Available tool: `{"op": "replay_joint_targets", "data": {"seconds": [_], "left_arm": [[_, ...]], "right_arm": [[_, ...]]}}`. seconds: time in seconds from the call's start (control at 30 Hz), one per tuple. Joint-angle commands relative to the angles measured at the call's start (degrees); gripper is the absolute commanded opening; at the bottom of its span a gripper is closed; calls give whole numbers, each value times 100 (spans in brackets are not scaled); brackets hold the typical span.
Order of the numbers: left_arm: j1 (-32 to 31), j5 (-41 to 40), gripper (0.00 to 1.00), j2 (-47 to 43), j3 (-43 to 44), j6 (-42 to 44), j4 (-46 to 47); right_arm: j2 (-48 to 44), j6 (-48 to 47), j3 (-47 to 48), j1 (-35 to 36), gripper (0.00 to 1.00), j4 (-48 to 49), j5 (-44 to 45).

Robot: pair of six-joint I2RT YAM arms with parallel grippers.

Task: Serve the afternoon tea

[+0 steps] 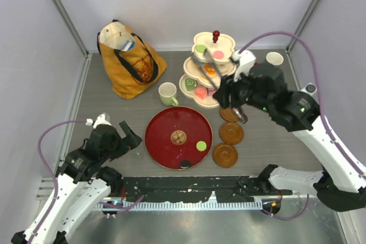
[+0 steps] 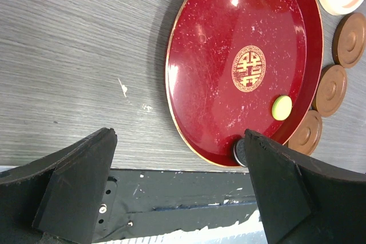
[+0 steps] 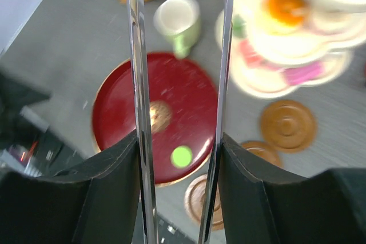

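A tiered cream stand (image 1: 220, 44) at the back carries small colourful pastries (image 1: 218, 55). A lime-green macaron (image 1: 201, 146) and a dark pastry (image 1: 185, 164) lie on the dark-red tray (image 1: 166, 141). A pale green mug (image 1: 167, 93) stands behind the tray, and a pale mug (image 1: 274, 59) at the far right. My right gripper (image 1: 229, 96) hovers beside the stand, half open around metal tongs (image 3: 139, 84) whose two blades run between its fingers (image 3: 114, 187). My left gripper (image 1: 128, 135) hangs open and holds nothing, left of the tray near the table's front edge.
Three brown coasters (image 1: 225, 155) (image 1: 231, 132) (image 1: 229, 114) line up right of the tray. A mustard-yellow tote bag (image 1: 128, 61) sits at the back left. A black rail (image 1: 189, 187) runs along the near edge.
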Motion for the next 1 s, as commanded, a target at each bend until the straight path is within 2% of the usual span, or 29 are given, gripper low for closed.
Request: {"op": "replay_joint_targets", "data": {"seconds": [0.0, 0.23, 0.47, 0.73, 0.97], "left_arm": [[13, -41, 100, 74, 193, 11, 142], [21, 73, 100, 100, 97, 99, 292], [30, 109, 100, 197, 44, 134, 345], [21, 82, 100, 241, 0, 161, 354], [22, 73, 100, 250, -35, 170, 380]], "right_arm": [[173, 159, -548, 1098, 54, 35, -28], [682, 422, -1479, 1529, 54, -912, -364], [981, 633, -1972, 1943, 55, -1889, -627], [1113, 739, -2368, 2207, 55, -2013, -592], [1377, 713, -2289, 2260, 57, -1951, -162]]}}
